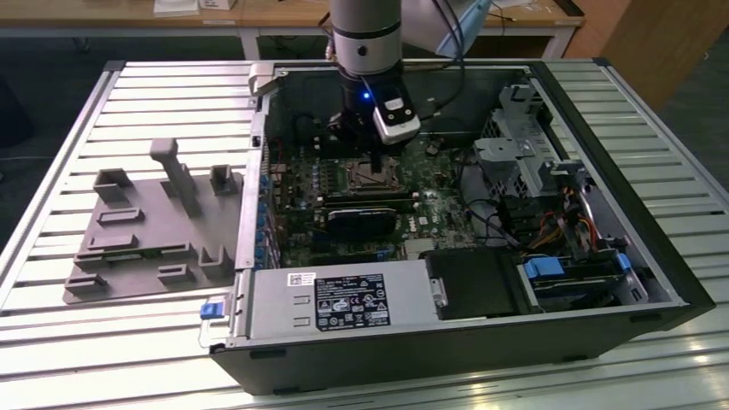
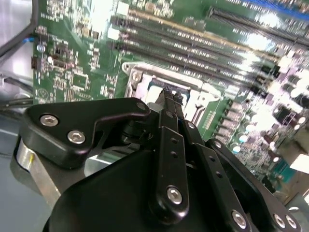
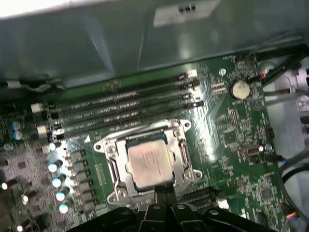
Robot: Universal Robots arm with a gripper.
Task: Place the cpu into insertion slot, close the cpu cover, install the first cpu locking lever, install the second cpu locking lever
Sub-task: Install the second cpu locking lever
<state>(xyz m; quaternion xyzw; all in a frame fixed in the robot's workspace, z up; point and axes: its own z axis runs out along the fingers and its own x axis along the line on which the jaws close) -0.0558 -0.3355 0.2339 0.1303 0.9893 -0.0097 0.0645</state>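
The cpu (image 3: 149,164) lies flat in its socket on the green motherboard (image 3: 227,145), pale metal top facing up, and the cpu cover (image 3: 181,157) is closed down around it, its silvery frame bordering the chip on all sides. In the first wrist view the pincer (image 3: 161,193) sits at the socket's edge farthest from the four long memory slots (image 3: 120,108), its dark fingers brought together into a narrow tip that reaches the cover frame just beside the cpu; whether it touches the frame cannot be told. In the second wrist view the pincer (image 2: 170,99) points down at the same socket, with the cpu cover (image 2: 145,79) showing beyond the fingertips. In the exterior view the pincer (image 1: 374,164) hangs inside the open computer case (image 1: 456,342), directly above the socket, with the black rectangular block (image 1: 362,218) next to the socket on the side nearer the power supply (image 1: 330,303). The case rests on a slatted metal bench (image 1: 160,94), and a grey fixture tray (image 1: 148,231) lies beside the case at the exterior view's left.
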